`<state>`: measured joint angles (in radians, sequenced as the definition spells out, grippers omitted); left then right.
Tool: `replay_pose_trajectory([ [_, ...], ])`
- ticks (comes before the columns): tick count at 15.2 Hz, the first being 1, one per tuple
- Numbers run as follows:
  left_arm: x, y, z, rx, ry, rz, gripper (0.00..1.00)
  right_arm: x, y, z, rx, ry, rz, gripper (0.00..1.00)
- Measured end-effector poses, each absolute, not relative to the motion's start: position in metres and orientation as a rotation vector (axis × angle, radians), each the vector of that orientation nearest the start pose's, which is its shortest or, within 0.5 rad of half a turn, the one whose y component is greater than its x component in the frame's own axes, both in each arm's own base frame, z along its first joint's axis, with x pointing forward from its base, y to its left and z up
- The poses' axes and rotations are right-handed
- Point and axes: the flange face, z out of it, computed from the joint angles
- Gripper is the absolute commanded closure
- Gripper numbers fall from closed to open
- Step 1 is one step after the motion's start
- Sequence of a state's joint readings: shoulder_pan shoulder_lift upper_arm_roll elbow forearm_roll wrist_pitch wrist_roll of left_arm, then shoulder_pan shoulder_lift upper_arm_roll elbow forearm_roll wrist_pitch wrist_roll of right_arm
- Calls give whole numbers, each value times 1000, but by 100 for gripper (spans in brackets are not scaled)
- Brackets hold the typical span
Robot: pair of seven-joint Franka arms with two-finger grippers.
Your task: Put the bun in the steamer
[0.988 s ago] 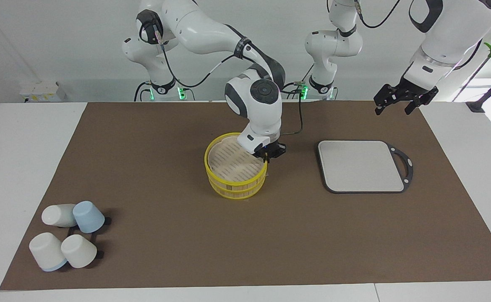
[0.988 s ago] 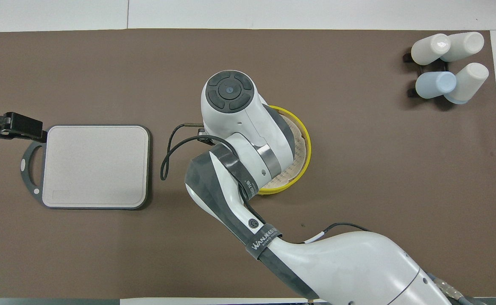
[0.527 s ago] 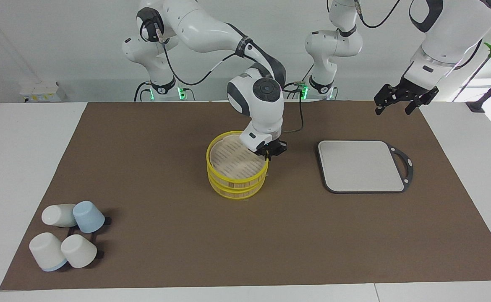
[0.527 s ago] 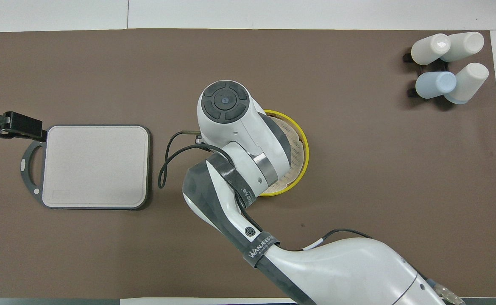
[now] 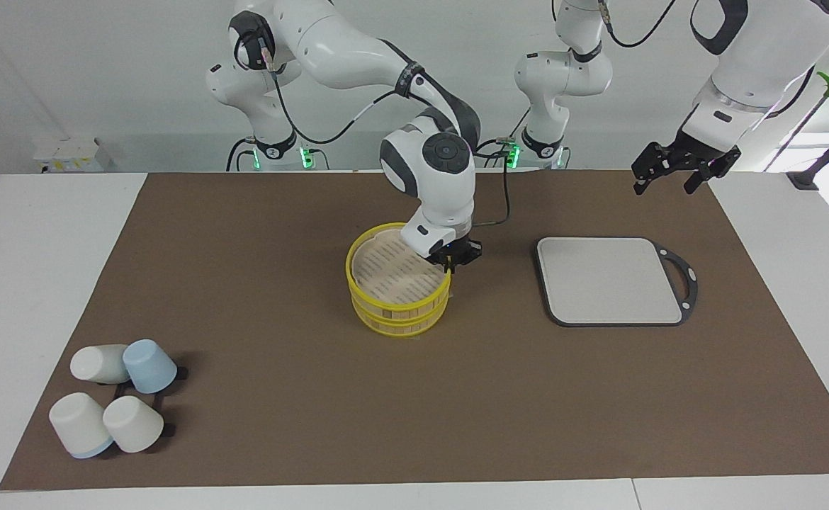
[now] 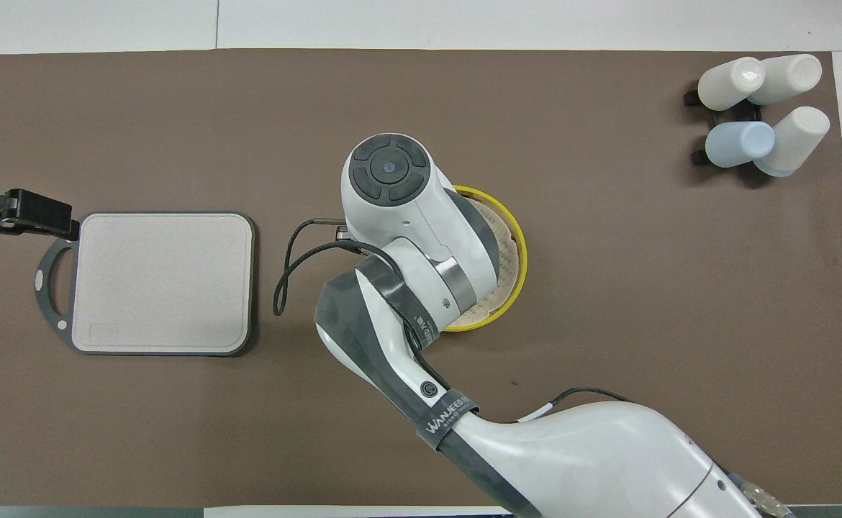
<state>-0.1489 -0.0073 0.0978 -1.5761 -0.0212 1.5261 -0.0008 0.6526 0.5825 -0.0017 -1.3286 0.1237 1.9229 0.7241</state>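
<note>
The steamer (image 5: 397, 283) stands mid-table, a bamboo basket with two stacked yellow rims and a bare slatted floor. It also shows in the overhead view (image 6: 513, 241), mostly covered by the right arm. My right gripper (image 5: 451, 263) is shut on the steamer's upper rim, on the side toward the left arm's end. My left gripper (image 5: 664, 185) is open and empty, waiting in the air over the mat's edge by the board's handle; it also shows in the overhead view (image 6: 21, 214). No bun is in view.
A flat grey board (image 5: 609, 280) with a black handle lies beside the steamer, toward the left arm's end (image 6: 162, 280). Several upturned white and blue cups (image 5: 113, 404) on a black rack sit at the corner farthest from the robots, at the right arm's end (image 6: 763, 115).
My right gripper lifted the steamer's upper rim a little toward the left arm's end, then brought it back. The left arm has not moved.
</note>
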Motion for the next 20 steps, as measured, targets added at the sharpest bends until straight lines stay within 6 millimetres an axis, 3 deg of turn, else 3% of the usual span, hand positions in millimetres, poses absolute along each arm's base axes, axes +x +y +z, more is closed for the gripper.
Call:
replay_pose_trajectory([
  [3,547,-30,622,-3161,80,69,0,569,445,395,-3035,175,92,100],
  [4,547,-30,622,-3161,80,69,0,569,445,395,-3035,175,91,75],
  [5,547,-30,622,-3161,80,69,0,569,445,395,-3034,175,90,17],
  [6,547,-30,622,-3161,80,69,0,569,445,395,-3032,175,85,0],
  [10,547,-30,622,-3159,79,69,0,571,441,404,-3031,170,64,0],
  [12,547,-30,622,-3159,79,69,0,576,426,427,-3043,157,30,0],
  [15,547,-30,622,-3159,79,69,0,592,359,486,-3066,89,24,0],
  [18,547,-30,622,-3159,79,66,0,603,252,541,-3090,47,114,0],
  [20,547,-30,622,-3160,79,60,0,606,180,568,-3087,32,144,0],
])
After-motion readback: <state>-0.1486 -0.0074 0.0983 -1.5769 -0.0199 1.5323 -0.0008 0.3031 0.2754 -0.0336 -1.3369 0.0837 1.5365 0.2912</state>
